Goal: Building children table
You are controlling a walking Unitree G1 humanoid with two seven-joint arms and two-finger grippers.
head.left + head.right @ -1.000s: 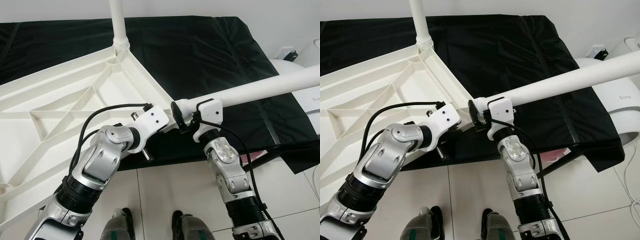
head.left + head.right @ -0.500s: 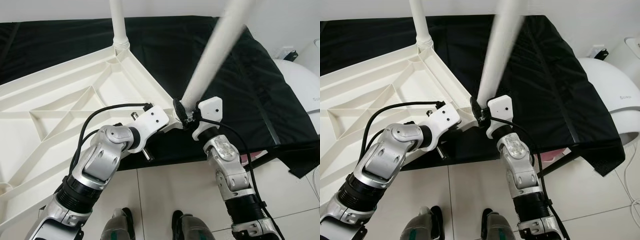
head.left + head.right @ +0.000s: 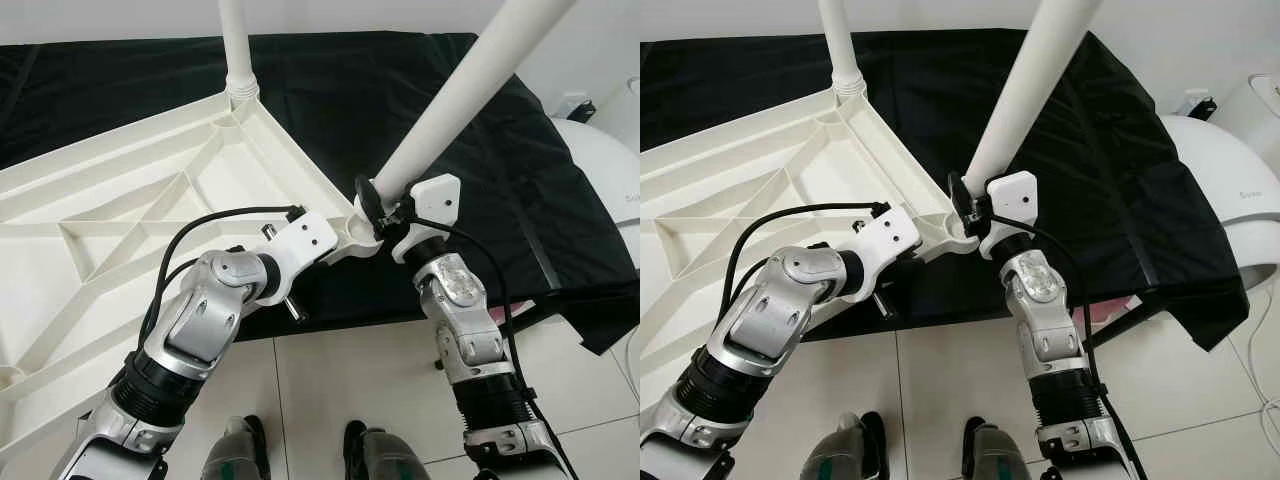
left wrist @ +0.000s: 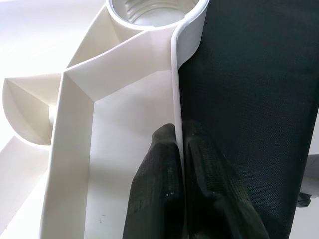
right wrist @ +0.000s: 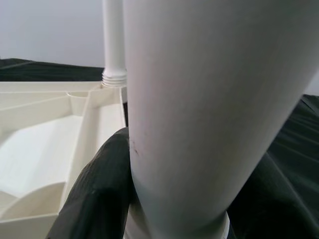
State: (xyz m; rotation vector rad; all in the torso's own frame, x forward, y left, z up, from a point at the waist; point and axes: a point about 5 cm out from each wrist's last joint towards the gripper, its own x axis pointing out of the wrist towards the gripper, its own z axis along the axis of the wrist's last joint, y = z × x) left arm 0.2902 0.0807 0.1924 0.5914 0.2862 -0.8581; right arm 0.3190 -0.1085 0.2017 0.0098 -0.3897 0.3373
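The long white tubular plastic table leg (image 3: 460, 100) has swung up from nearly level to steeply tilted, its foot at the corner socket of the upturned white ribbed plastic tabletop (image 3: 120, 220) on the black-draped worktop (image 3: 400, 90). The right end effector (image 3: 375, 205) pinches the leg's base. The left end effector (image 4: 179, 149) is pressed onto the tabletop's rim.

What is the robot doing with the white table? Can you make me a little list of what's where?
table top: white table top, upside down with its ribs showing, lying on a black cloth
fitted leg: one white leg stands upright in the far corner socket
left gripper: left gripper pinches the table top's edge wall near the open corner socket
right gripper: right gripper holds the second leg near its lower end, tilted, beside that socket
floor: white tiles
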